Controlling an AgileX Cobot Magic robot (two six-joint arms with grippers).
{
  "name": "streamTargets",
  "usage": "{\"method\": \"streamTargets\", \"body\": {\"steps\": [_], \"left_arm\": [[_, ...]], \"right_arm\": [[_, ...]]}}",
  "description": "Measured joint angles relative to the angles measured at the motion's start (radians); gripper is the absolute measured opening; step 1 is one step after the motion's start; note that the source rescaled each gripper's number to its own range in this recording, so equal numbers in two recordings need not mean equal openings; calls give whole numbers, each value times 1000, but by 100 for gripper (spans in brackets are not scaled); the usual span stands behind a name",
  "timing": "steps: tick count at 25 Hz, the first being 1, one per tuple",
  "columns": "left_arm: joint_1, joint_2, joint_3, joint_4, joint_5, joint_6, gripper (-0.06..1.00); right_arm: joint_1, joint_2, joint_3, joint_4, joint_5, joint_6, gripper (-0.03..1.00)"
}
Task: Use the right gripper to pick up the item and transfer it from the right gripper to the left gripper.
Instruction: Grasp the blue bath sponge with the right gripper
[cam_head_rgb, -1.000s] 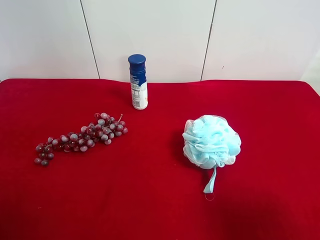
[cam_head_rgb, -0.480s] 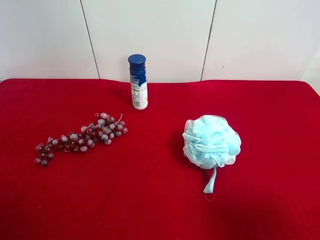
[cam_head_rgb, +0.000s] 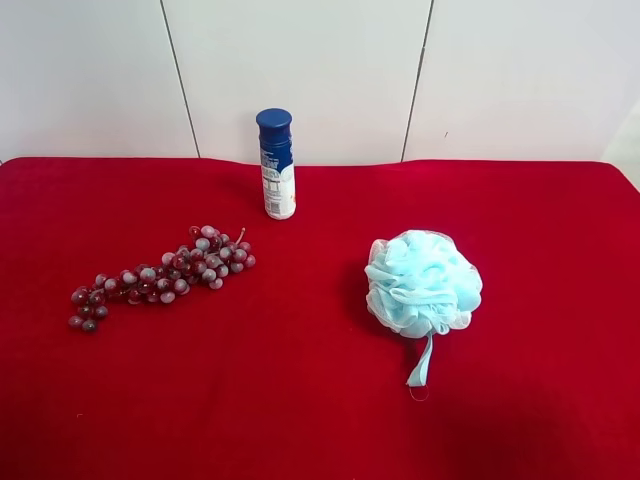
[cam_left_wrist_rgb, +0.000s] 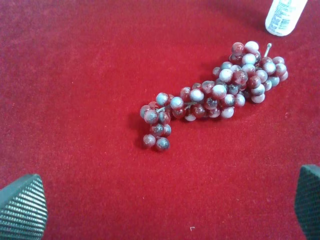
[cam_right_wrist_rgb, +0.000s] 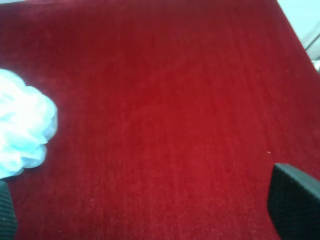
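Change: nothing has shifted since the earlier frames, so the pickup is judged not yet begun.
Left claw (cam_left_wrist_rgb: 165, 212): wide, empty, dark red grape bunch (cam_left_wrist_rgb: 215, 95) ahead of it.
Item: fluffy pale blue mesh bath pouf (cam_head_rgb: 423, 283), ribbon loop (cam_head_rgb: 420, 370) trailing, on the red bench (cam_head_rgb: 300, 400).
Right claw (cam_right_wrist_rgb: 150, 210): wide, empty; the pouf lies ahead, outside one fingertip.

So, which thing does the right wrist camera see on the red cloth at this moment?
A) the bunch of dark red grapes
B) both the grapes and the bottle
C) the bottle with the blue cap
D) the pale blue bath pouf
D: the pale blue pouf shows at the edge of the right wrist view, while the grapes and the bottle appear only in the left wrist view.
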Motion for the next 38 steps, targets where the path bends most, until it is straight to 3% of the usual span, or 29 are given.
{"method": "streamTargets", "body": {"steps": [6,12,24,29,34,38], "left_arm": [[0,0,0,0,0,0,100],[0,0,0,-2,0,0,100],[0,0,0,-2,0,0,100],[0,0,0,-2,0,0,100],[0,0,0,-2,0,0,100],[0,0,0,-2,0,0,100]], "right_arm": [[79,26,0,5,-1,35,100],[85,246,-8,65,-15,14,100],[85,768,-130,326,-299,-166,100],[91,967,-136,452,-394,-271,95],[174,1124,-136,545,-521,-378,93],[269,1235,-141,553,-643,-401,93]]}}
